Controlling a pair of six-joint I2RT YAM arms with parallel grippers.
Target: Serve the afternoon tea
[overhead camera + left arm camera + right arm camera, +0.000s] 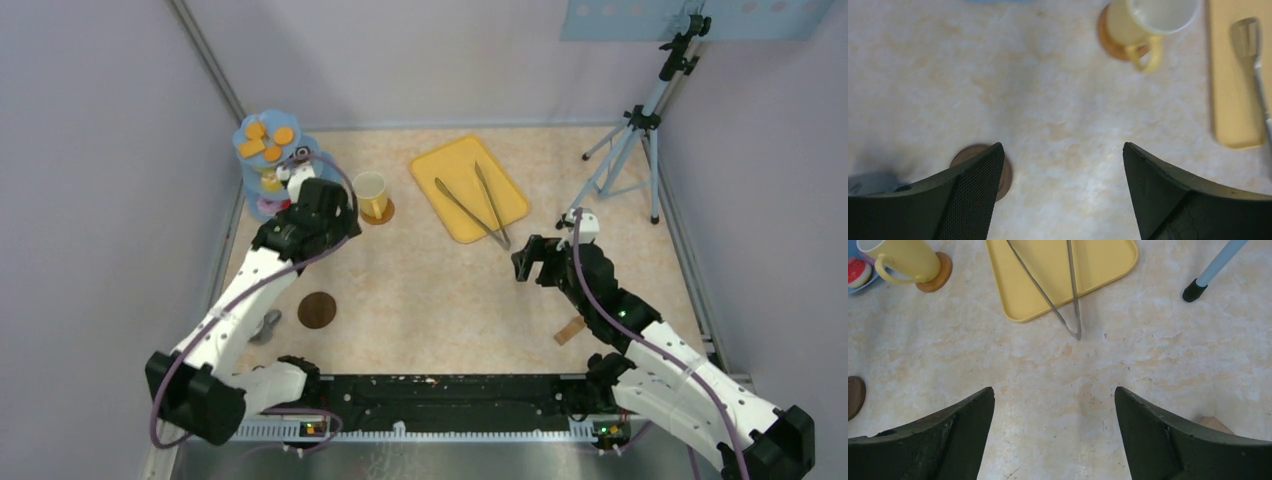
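A yellow mug [371,192] stands on a brown coaster [380,213] beside a blue tiered stand [250,170] with orange biscuits [268,140] on top. A second coaster [317,310] lies bare. A grey-white mug [265,326] lies half hidden by my left arm. My left gripper [330,222] is open and empty, high over the table between the yellow mug [1148,20] and the bare coaster [1007,175]. My right gripper [533,265] is open and empty above bare table [1054,392], below the tray. The yellow mug [903,257] and a red-iced cake [857,271] show far left there.
A yellow tray [450,165] holds long metal tongs [475,210] whose tip overhangs its near edge [1075,332]. A wooden block [570,330] lies by my right arm. A tripod [630,140] stands at the back right, one foot [1192,291] near the tray.
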